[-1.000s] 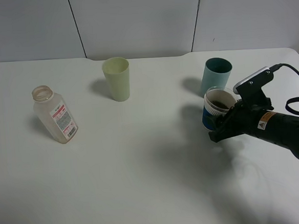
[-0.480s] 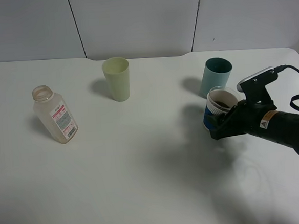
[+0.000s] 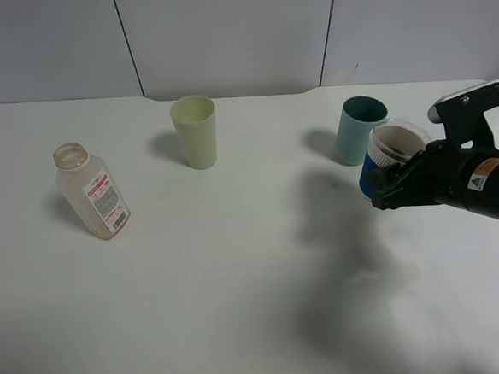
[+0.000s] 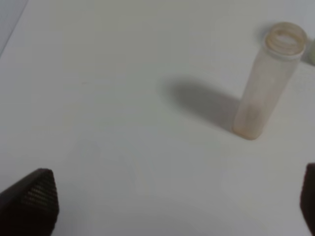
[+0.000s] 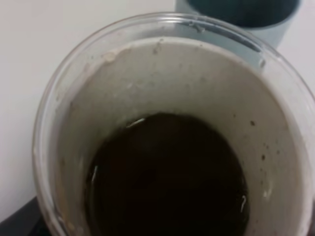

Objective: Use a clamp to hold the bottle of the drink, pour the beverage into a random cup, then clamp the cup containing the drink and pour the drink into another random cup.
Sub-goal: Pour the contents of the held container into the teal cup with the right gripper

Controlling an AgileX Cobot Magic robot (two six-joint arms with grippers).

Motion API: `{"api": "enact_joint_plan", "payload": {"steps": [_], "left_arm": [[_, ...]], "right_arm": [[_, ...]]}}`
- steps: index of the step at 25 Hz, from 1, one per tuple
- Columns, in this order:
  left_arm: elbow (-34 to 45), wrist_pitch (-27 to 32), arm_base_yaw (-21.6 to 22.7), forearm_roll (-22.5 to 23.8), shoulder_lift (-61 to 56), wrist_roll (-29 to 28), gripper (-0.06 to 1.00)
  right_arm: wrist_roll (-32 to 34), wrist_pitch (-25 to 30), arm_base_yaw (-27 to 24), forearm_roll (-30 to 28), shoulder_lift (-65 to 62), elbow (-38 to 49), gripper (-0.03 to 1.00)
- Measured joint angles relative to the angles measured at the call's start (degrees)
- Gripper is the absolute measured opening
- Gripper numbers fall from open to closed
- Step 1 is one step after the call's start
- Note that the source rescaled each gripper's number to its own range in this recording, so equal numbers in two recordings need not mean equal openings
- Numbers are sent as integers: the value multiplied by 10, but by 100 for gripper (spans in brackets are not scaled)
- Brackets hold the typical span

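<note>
**A:** Where's the drink?

**B:** The dark brown liquid [image 5: 167,182] sits in the short translucent cup with a blue band [image 3: 395,145]. The right pincer [image 3: 385,186] is clamped on that band, holding the cup just beside the plain teal tapered tumbler [image 3: 358,128], seemingly off the white table [image 3: 238,265].

**A:** What could go wrong?

**B:** If it tilts before the rim is over the tumbler's mouth, the liquid runs down onto the table. The cup may also slip or twist in the grip as it tips. A nudge could topple the light tumbler too.

**A:** And the other arm?

**B:** The left pincer [image 4: 170,204] stands wide apart and holds nothing. It looks toward the squarish translucent plastic bottle [image 3: 91,194], well apart from the cups.
</note>
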Motion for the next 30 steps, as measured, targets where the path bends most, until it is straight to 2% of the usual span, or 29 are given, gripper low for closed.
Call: {"api": "enact_joint_plan", "payload": {"steps": [8, 12, 14, 18, 23, 25, 27, 30], "left_arm": [[0, 0, 0, 0, 0, 0, 100], [0, 0, 0, 0, 0, -1, 100], [0, 0, 0, 0, 0, -1, 100], [0, 0, 0, 0, 0, -1, 100], [0, 0, 0, 0, 0, 0, 100], [0, 0, 0, 0, 0, 0, 100], [0, 0, 0, 0, 0, 0, 100], [0, 0, 0, 0, 0, 0, 100]], "right_arm": [[16, 101, 0, 20, -129, 0, 3], [37, 188, -19, 8, -169, -34, 3], [74, 239, -38, -25, -176, -61, 3], [196, 327, -84, -142, -178, -115, 3], [380, 384, -114, -333, -178, -159, 3], [466, 413, -116, -431, -178, -174, 3], [583, 455, -116, -557, -174, -188, 3], [707, 489, -116, -668, -151, -198, 3]]}}
